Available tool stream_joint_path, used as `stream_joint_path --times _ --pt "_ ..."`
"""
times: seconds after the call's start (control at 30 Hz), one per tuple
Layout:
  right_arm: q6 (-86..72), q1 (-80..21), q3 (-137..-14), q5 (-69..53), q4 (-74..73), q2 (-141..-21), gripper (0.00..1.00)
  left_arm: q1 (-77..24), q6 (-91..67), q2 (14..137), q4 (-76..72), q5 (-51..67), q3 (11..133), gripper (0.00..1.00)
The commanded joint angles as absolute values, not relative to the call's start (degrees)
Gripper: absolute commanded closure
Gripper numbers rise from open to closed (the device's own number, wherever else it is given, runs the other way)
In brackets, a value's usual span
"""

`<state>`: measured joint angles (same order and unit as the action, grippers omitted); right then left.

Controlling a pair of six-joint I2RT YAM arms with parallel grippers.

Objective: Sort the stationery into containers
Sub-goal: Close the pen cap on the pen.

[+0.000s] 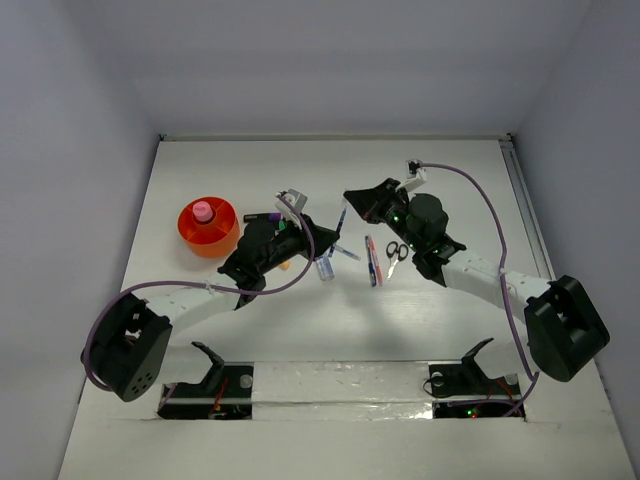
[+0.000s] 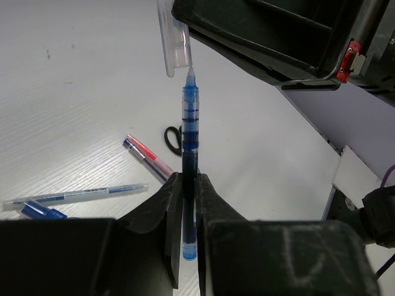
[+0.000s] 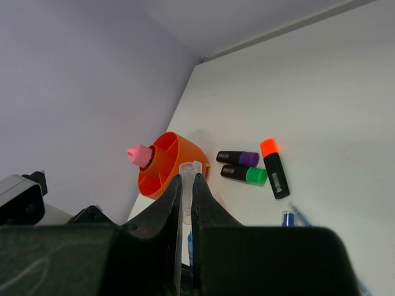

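L fingers [image 2: 190, 184] clenched on blue pen [image 2: 190, 117], upright, tip right at mouth of clear cap [image 2: 174, 43]. R fingers [image 3: 186, 185] pinch that cap. Beyond R fingers: orange holder [image 3: 170, 163] w/ pink-capped bottle [image 3: 141, 154] inside; to its right, three highlighters [image 3: 245, 175] lie on table [image 3: 321, 111]. Past L fingers: scissors [image 2: 173, 139], loose pens [image 2: 148, 158].

A white table [image 1: 330, 330] stands enclosed by pale lilac walls [image 1: 340, 60] on three sides.
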<state>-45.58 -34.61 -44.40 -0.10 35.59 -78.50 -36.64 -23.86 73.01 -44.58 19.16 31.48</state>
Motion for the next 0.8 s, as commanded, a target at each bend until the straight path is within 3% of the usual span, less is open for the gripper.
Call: stream_joint_path --times 0.0,0.77 --pt "-43.60 -35.16 -45.26 2.20 38.41 -77.08 1.00 -36.65 -23.29 72.33 -47.29 19.86 32.25 1.00" --pt "-43.24 -35.16 -45.79 1.41 37.35 -76.64 1.00 -36.65 -23.20 71.72 -46.85 19.42 31.99 1.00"
